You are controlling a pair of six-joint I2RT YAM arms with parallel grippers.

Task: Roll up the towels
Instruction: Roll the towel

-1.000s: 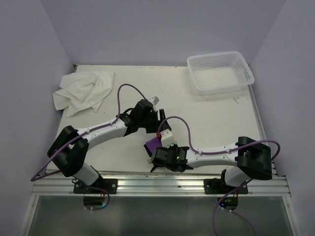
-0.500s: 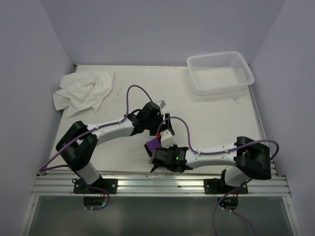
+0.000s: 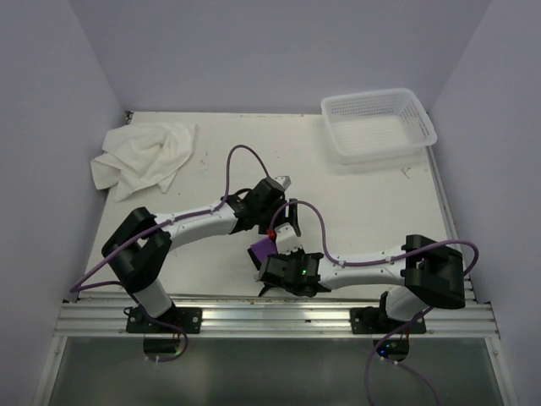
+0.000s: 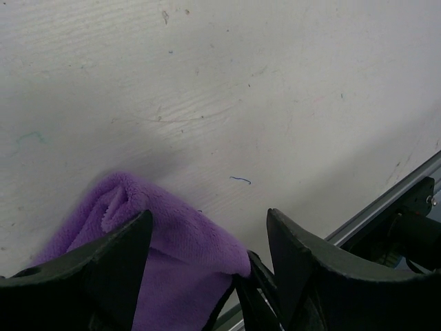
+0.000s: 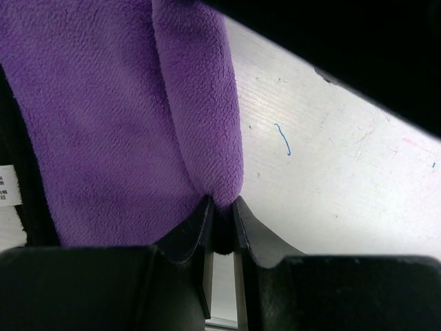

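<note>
Right jaws pressed almost together, pinching a fold of the purple towel. Left jaws spread wide, the towel's other end lying between them. It sits on the counter, centre, close to the near edge. Crumpled white towel far left; basket far right.

Lilac walls, scuffed white table

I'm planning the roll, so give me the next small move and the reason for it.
Probably close the left jaws on the purple towel. They stand open with its edge between them, while the right jaws are pinched shut on a fold of it. A second grip would likely let both arms start turning the cloth into a roll.
</note>
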